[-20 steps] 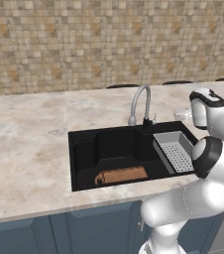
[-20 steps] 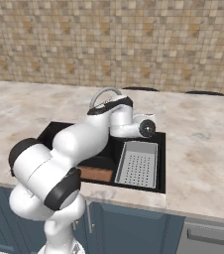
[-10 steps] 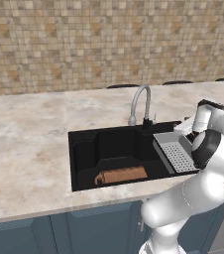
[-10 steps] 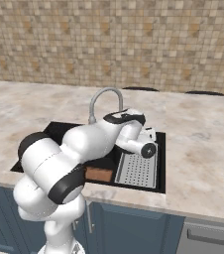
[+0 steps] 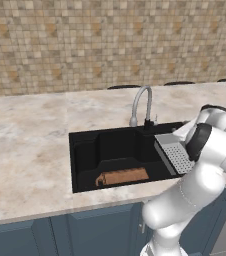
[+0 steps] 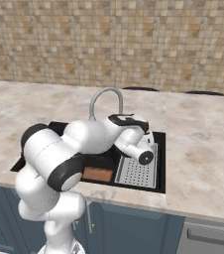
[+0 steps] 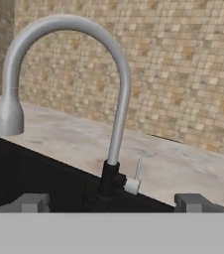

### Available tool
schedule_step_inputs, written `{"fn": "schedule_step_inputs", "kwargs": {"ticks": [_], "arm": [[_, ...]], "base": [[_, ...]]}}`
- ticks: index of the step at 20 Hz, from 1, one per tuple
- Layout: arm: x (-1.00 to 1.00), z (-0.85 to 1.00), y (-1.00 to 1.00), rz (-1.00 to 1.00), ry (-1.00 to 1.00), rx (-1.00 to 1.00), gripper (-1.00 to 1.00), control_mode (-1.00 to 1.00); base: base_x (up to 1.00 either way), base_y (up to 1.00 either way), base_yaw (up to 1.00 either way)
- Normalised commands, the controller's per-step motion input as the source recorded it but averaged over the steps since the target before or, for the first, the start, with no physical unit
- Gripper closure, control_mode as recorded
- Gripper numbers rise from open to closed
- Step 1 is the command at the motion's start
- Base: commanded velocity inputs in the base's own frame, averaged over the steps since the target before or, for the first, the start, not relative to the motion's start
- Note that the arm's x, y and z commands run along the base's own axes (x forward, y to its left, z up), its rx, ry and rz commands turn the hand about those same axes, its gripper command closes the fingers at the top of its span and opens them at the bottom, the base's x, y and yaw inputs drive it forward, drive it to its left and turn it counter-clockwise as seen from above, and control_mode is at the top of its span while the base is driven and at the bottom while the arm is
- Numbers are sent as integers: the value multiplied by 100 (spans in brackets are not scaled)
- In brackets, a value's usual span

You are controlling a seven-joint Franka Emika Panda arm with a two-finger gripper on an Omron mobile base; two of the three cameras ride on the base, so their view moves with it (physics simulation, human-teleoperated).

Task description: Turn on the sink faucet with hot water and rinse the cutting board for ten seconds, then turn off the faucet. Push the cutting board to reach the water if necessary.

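The sink faucet [image 7: 116,99], a grey gooseneck, fills the hand view, with its dark base [image 7: 109,181] and small side lever [image 7: 135,179] straight ahead of my gripper [image 7: 112,203]. The fingertips [image 7: 32,202] stand wide apart, open and empty, level with the base. The same faucet [image 5: 142,102] rises behind the black sink [image 5: 85,150], and its arch [image 6: 106,96] shows above my arm in the right base view. The brown cutting board [image 5: 122,177] lies flat on the basin floor near the front wall, partly hidden by my arm [image 6: 96,174]. No water shows under the spout.
A grey perforated tray [image 5: 177,156] sits in the right part of the sink [image 6: 136,171], under my forearm. Marble counter [image 5: 30,150] surrounds the basin, and a tiled wall [image 5: 110,45] stands behind it. Blue cabinet fronts [image 5: 60,230] run below.
My arm has sunk lower over the tray and brought the hand down toward the faucet's base. The jaws have stayed open. The board has not moved.
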Motion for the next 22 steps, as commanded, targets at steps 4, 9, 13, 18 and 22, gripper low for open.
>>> {"fn": "schedule_step_inputs", "kwargs": {"ticks": [4,9,13,18,22], "arm": [[27,0,-2,-3,0,13,-100,-100],[24,0,0,-5,0,13,-100,-100],[29,0,0,-4,0,2,-100,-100],[33,0,0,-4,0,0,-100,-100],[28,-3,0,-1,0,0,-100,-100]], "base": [[0,0,0],[0,0,0],[0,0,0],[0,0,0],[0,0,0]]}}
